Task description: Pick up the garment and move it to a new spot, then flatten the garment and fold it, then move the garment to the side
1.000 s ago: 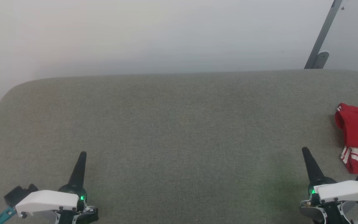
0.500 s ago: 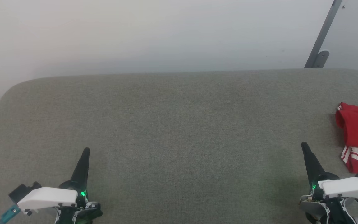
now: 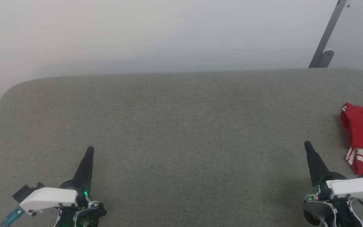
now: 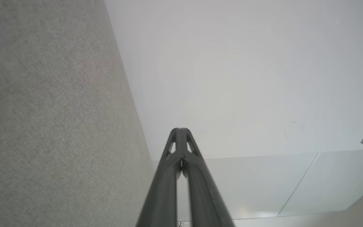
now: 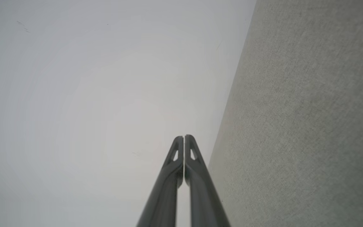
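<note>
The right gripper [image 3: 308, 145] is closed to a single point, its two dark fingers pressed together along their length with nothing between them. The garment [image 3: 362, 132] lies just to its right and a little ahead of its tip, apart from it. It is a folded red cloth with a white, red-striped band along the edge nearest the robot, and the head view's right edge cuts it off. The left gripper [image 3: 89, 149] is well away on the right gripper's other side. It too is closed with its fingertips meeting and holds nothing, and it points forward as the right one does. Both hang low over the grey upholstered surface [image 3: 181, 126], which is bare between them and runs ahead of their tips to a rounded far edge. Neither gripper touches the fabric. Beyond that edge stands a pale wall [image 3: 137, 31], and ahead of the right gripper a grey metal bar [image 3: 326, 37] leans up against it.
</note>
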Controlling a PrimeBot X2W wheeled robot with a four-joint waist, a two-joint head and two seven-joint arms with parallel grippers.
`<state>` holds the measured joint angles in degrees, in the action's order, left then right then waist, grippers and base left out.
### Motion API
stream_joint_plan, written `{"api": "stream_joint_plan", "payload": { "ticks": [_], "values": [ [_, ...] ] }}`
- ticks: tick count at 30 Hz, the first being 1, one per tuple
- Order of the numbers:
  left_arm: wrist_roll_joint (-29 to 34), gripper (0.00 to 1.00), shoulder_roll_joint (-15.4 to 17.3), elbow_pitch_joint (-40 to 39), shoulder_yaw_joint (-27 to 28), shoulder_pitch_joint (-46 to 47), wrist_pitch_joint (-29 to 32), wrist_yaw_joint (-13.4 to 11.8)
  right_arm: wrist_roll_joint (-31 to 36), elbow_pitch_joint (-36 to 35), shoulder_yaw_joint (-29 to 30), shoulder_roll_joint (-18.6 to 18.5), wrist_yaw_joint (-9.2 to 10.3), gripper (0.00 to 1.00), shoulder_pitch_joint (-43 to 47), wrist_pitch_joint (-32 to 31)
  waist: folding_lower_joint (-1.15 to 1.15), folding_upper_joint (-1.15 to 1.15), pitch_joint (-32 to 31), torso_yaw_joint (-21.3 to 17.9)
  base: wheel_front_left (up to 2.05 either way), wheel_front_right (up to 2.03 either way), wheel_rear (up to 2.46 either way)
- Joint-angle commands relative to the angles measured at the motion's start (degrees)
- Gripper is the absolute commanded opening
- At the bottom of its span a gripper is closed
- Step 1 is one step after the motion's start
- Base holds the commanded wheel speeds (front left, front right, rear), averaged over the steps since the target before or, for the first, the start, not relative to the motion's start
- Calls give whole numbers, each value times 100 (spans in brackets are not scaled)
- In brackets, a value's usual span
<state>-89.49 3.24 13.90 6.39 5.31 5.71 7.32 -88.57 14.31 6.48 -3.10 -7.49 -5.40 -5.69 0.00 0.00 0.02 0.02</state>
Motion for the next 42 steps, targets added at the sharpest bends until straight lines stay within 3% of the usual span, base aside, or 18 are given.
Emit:
{"api": "stream_joint_plan", "payload": {
  "ticks": [1,8,42],
  "values": [
    [-90,0,-13,3,23,101,41,27,-115,-42,12,30,0,0,-97,-39,0,0,2,0,0,0,0],
    [-305,0,-52,19,27,127,107,30,-409,-42,13,37,0,0,-108,-105,0,0,15,-2,0,0,0],
    [-301,0,-50,17,24,128,105,30,-396,-40,12,34,0,0,-102,-104,0,0,16,-2,0,0,0]
  ]
}}
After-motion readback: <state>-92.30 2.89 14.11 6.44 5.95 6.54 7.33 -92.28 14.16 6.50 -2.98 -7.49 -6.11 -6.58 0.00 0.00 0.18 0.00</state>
